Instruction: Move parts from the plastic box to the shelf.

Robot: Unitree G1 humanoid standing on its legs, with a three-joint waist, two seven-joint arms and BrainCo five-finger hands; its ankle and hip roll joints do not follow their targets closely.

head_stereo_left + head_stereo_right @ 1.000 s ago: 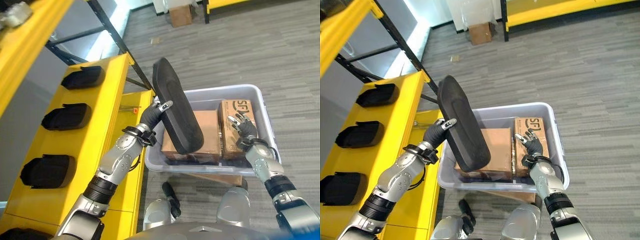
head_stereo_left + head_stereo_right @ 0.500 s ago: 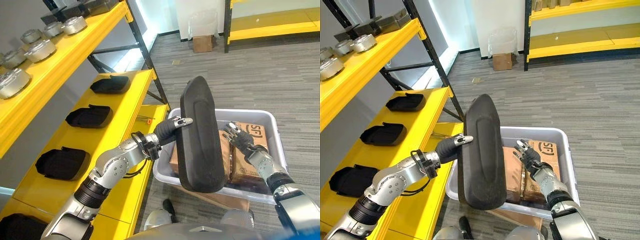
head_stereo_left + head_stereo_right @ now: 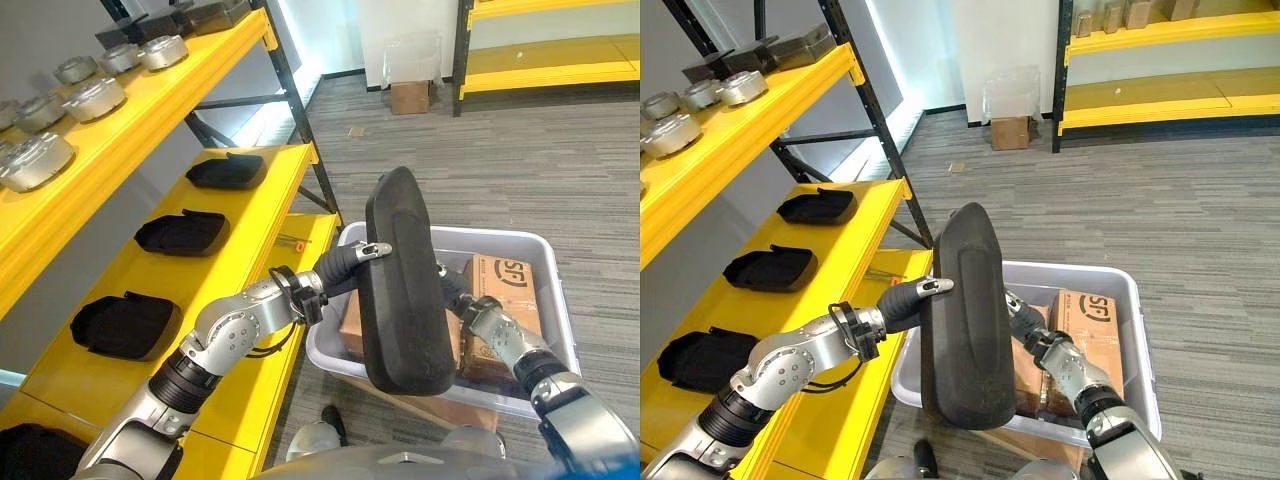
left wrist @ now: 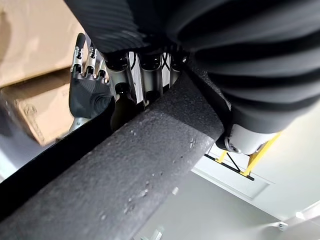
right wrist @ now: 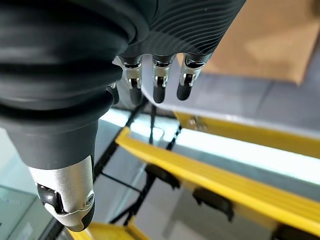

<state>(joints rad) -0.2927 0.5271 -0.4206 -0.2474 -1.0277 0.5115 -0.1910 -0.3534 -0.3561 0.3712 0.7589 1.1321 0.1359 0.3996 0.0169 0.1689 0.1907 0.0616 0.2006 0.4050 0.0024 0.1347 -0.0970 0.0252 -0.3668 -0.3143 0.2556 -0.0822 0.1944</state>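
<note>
So the left hand has its fingers wrapped round the edge of a long black foam pad, holding it upright over the near-left corner of the grey plastic box. The right hand comes in behind the pad's far side; its fingers look straight and relaxed in its own wrist view, not clamped on anything, though I can't tell if it's touching the pad.

My guess on handling: the surface looks like grainy molded foam, so probably light and a bit squashy, grippy rather than slick, not fragile. It's long though, so one hand gripping the edge around mid-height means it'll want to swing. A second hand on the opposite edge would steady it.

Room-wise: the yellow shelf sits just left of the box, and four similar black pads already lie in a row along it. The black upright post stands near the far pad, so watch the top end there. Cardboard boxes sit in the plastic box under the pad.
</note>
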